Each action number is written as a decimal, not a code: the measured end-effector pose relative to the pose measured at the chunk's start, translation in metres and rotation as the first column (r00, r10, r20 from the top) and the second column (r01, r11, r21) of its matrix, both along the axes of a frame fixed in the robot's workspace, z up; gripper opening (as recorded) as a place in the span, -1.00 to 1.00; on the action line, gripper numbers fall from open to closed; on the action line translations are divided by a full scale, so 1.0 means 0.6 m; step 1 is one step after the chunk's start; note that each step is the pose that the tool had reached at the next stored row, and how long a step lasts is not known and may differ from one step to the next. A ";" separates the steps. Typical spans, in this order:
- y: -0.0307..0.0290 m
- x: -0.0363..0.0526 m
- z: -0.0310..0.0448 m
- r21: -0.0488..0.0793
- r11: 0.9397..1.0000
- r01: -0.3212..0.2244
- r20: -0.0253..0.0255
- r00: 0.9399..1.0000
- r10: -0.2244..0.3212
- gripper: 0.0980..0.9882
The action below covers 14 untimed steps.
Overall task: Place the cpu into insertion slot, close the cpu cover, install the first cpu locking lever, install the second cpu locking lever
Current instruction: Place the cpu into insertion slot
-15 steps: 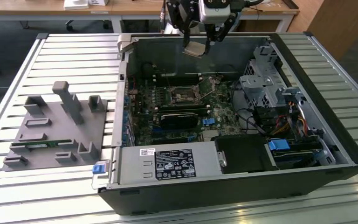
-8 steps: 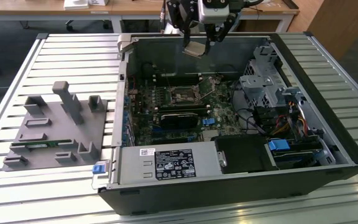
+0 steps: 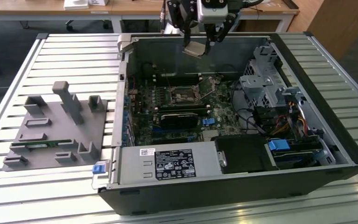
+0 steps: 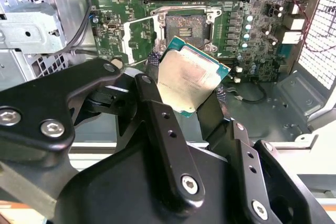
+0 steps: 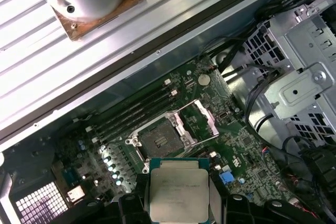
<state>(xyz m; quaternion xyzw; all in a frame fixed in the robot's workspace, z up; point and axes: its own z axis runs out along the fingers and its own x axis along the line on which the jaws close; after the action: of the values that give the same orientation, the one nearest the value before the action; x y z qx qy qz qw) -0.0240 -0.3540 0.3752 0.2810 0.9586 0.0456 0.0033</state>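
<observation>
cpu [image 4: 188, 77] w/ dull matt metal face

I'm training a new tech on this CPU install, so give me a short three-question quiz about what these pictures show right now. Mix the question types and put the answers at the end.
1. True or false: the gripper is shut on the cpu, holding it above the board.
2. Pick one: the insertion slot is A) empty, B) already holding a chip, C) under a closed frame.
3. Fill the gap: the cpu cover beside the slot stands ____.

Key: 1 true; 2 A; 3 open.
</observation>
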 end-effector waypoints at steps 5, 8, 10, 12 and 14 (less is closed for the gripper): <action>0.0000 0.000 0.000 0.000 1.000 0.015 0.000 1.000 -0.015 0.00; 0.0000 0.000 0.000 0.000 1.000 0.024 0.000 1.000 -0.024 0.00; 0.0000 0.000 0.000 0.000 1.000 0.030 0.000 1.000 -0.030 0.00; 0.0000 0.000 0.000 0.000 0.999 0.036 0.000 0.999 -0.036 0.00; 0.0000 0.000 0.000 0.000 0.999 0.041 0.000 0.999 -0.041 0.00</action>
<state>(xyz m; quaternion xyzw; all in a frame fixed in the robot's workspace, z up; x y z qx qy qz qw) -0.0240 -0.3540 0.3752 0.3008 0.9526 0.0455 0.0042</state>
